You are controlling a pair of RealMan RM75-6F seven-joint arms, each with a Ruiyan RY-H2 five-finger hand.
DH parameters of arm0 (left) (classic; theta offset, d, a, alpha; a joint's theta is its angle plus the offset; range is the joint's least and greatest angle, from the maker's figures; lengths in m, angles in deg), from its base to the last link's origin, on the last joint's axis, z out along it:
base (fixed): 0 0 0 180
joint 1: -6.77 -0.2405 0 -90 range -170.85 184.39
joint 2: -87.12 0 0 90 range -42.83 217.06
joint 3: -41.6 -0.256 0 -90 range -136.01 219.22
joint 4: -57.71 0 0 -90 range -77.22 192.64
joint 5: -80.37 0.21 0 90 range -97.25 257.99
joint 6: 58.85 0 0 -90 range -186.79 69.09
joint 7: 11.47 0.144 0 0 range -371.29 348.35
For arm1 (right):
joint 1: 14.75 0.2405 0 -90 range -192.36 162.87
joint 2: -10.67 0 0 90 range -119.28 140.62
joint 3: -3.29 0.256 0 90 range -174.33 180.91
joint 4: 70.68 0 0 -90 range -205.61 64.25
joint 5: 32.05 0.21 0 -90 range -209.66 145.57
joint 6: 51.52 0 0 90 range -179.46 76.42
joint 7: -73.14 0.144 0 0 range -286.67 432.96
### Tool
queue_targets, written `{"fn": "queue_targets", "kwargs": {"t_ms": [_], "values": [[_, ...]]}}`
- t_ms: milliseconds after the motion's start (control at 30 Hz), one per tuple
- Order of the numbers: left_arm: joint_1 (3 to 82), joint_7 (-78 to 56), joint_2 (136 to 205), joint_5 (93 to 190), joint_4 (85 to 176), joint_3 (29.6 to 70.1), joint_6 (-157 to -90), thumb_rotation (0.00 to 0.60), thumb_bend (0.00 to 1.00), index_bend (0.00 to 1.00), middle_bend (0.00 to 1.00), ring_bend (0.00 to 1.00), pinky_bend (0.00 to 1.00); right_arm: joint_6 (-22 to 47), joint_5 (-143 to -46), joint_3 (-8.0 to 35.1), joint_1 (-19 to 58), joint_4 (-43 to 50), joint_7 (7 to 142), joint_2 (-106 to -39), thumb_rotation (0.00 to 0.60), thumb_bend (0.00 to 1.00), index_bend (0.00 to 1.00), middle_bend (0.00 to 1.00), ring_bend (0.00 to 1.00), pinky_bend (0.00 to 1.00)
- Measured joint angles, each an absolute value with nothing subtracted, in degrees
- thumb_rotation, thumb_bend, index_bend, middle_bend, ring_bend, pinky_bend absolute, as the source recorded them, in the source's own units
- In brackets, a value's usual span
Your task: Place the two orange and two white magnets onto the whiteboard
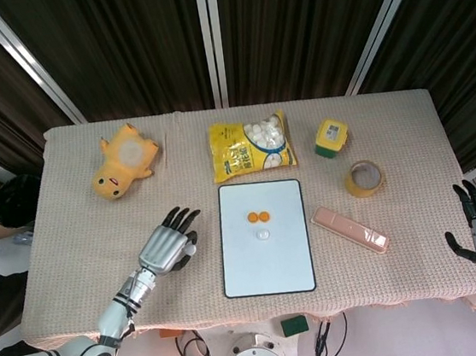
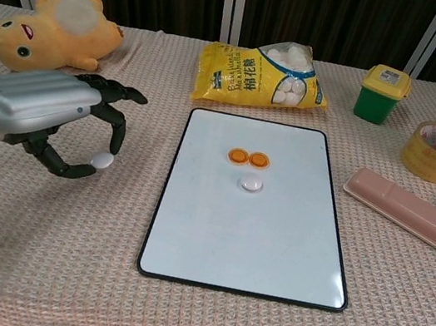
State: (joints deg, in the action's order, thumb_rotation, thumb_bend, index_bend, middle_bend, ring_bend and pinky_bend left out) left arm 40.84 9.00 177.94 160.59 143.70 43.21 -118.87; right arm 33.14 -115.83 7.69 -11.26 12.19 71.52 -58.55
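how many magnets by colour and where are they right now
orange magnets: 2, side by side on the whiteboard, one and the other
white magnets: 2, one on the whiteboard, one pinched in the left hand, off the board
total: 4 magnets, 3 on the whiteboard

whiteboard (image 2: 252,220): smooth, glossy | tablecloth (image 2: 58,253): rough waffle-weave cloth | toy (image 2: 56,26): plush
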Motion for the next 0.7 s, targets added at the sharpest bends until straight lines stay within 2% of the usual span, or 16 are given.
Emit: {"fn": "queue_targets", "kwargs": {"t_ms": [333,700], "values": [[48.1,11.9,182.4,159.0,144.1,47.9,-112.0,0.6,0.3,0.52,0.04,0.0,0.05,33.0,-114.6,7.9,-11.7,12.1,71.8,-58.1,0.6,0.31,0.0,0.0,0.0,0.0],[54.0,13.6,190.3,156.5,135.8,51.2,-108.6,0.6,0.3,0.53,0.04,0.0,0.04,33.4,-114.5,8.1,-12.0,11.9,72.5,-57.7,0.6,0.31,0.0,0.0,0.0,0.0]]}}
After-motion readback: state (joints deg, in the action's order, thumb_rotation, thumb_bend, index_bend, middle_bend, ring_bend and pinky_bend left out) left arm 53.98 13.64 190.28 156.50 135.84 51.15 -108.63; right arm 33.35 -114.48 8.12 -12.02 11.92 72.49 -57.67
